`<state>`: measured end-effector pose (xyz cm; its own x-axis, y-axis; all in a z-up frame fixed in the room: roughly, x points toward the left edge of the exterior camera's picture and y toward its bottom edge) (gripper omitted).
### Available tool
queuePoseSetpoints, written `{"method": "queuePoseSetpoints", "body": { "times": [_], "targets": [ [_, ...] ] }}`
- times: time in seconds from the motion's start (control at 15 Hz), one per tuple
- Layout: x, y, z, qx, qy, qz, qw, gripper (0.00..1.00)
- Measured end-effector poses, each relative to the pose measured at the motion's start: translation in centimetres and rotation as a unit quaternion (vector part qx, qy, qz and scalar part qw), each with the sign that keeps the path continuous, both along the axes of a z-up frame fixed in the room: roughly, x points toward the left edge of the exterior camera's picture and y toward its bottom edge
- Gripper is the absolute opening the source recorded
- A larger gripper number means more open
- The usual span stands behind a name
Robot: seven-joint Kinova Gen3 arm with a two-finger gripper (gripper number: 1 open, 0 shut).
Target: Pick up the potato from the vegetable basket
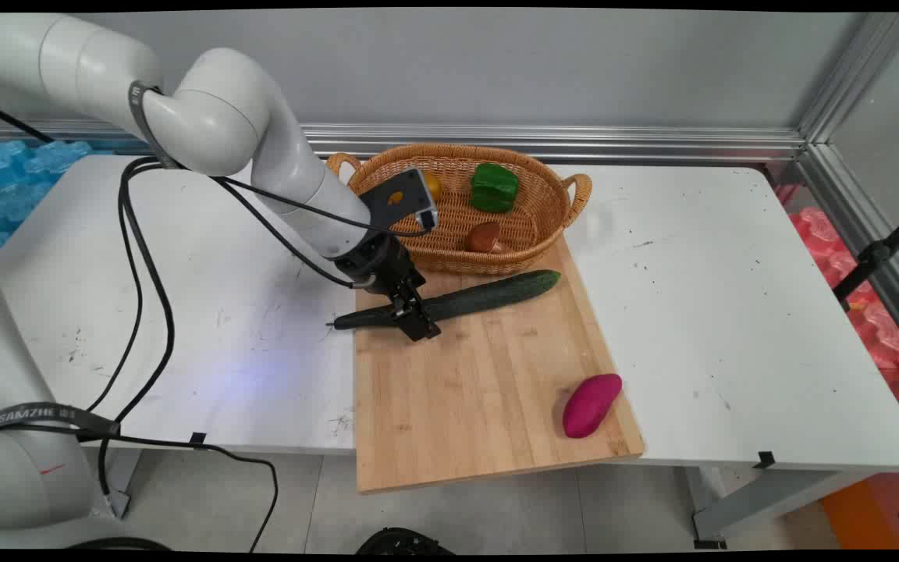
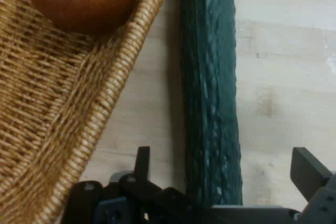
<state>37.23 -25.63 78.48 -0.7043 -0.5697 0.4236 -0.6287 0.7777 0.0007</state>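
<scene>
Claw (image 1: pixel 417 318): lowered over the cucumber (image 1: pixel 457 300) near its stem end, one finger (image 2: pixel 310 171) on each side. In the hand view the fingers stand apart with gaps to the skin, so the claw is spread wide and grips nothing.

Cucumber: long, dark green, lying flat and aslant across the far end of the cutting board (image 1: pixel 488 390), its stem tip overhanging the board's left edge onto the white surface (image 1: pixel 730 312). Not lifted; no hold made, by the look of it.

Wicker basket (image 1: pixel 531 226): just beyond the cucumber, at the board's far edge. Contents: green pepper (image 1: pixel 494 187), brown onion (image 1: pixel 484 236), and a yellow item (image 1: pixel 434 186) mostly hidden behind the arm.

Purple sweet potato (image 1: pixel 591 404): near the board's near right corner, well apart from the claw.
</scene>
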Motion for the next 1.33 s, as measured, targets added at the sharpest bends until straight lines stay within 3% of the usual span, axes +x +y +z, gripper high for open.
{"method": "queuePoseSetpoints", "body": {
  "times": [0.33, 0.53, 1.07, 1.33],
  "targets": [
    [0.5, 0.4, 0.8, -0.004, 0.004, -0.010, 0.9999, 1.00],
    [1.1, 0.8, 2.5, -0.010, 0.007, -0.016, 0.9998, 1.00],
    [3.9, 2.9, 10.9, -0.030, -0.001, -0.043, 0.9986, 1.00],
    [6.4, 3.0, 14.7, -0.037, -0.014, -0.034, 0.9987, 1.00]
  ]
}}
